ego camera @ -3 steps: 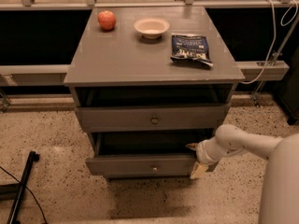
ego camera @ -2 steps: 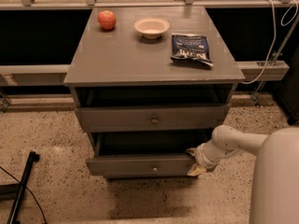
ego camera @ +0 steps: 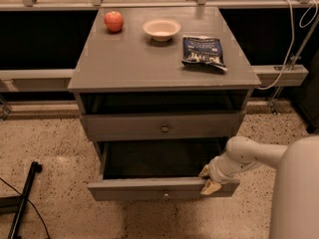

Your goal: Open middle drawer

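Observation:
The grey cabinet (ego camera: 149,68) shows two drawer fronts. The upper one (ego camera: 124,127) has a round knob (ego camera: 164,128) and a dark gap above it. The middle drawer (ego camera: 129,189) below it is pulled well out; its dark inside is bare and its small knob (ego camera: 166,195) shows at the centre of the front. My gripper (ego camera: 209,180) is at the right end of this drawer's front panel, with one tan fingertip (ego camera: 204,172) inside the rim and the other on the front face, open astride the panel. Any lower drawer is hidden beneath.
On the cabinet top are a red apple (ego camera: 113,21), a white bowl (ego camera: 161,29) and a dark blue snack bag (ego camera: 203,52). My white arm (ego camera: 294,183) fills the lower right. A black stand (ego camera: 22,203) lies on the speckled floor at left. Cables (ego camera: 289,39) hang at right.
The middle drawer has slid further out toward the camera, showing more of its inside. My gripper has moved down and slightly left with its front panel.

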You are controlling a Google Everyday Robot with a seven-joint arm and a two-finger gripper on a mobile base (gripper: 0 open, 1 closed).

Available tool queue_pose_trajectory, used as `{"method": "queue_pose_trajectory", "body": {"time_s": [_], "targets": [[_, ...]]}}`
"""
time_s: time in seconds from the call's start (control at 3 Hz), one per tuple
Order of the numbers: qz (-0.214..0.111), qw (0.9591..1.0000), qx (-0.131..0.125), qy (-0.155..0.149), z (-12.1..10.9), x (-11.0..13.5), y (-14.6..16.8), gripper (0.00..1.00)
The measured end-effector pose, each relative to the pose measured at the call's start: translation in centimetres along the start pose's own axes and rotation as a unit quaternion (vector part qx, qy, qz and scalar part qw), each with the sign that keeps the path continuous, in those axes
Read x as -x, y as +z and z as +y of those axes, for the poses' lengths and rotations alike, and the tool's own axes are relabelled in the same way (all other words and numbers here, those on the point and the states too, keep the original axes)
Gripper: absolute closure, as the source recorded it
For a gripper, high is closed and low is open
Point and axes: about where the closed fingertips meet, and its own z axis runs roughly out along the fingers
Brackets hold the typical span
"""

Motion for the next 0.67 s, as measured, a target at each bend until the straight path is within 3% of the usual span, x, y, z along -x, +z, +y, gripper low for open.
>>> {"method": "queue_pose_trajectory", "body": {"time_s": [0.33,0.67], "targets": [[-0.005,0.9998,-0.009,-0.016,2.7,1.8,-2.9,0.32],[-0.007,0.9982,-0.039,-0.046,4.9,4.4,-6.8,0.12]]}}
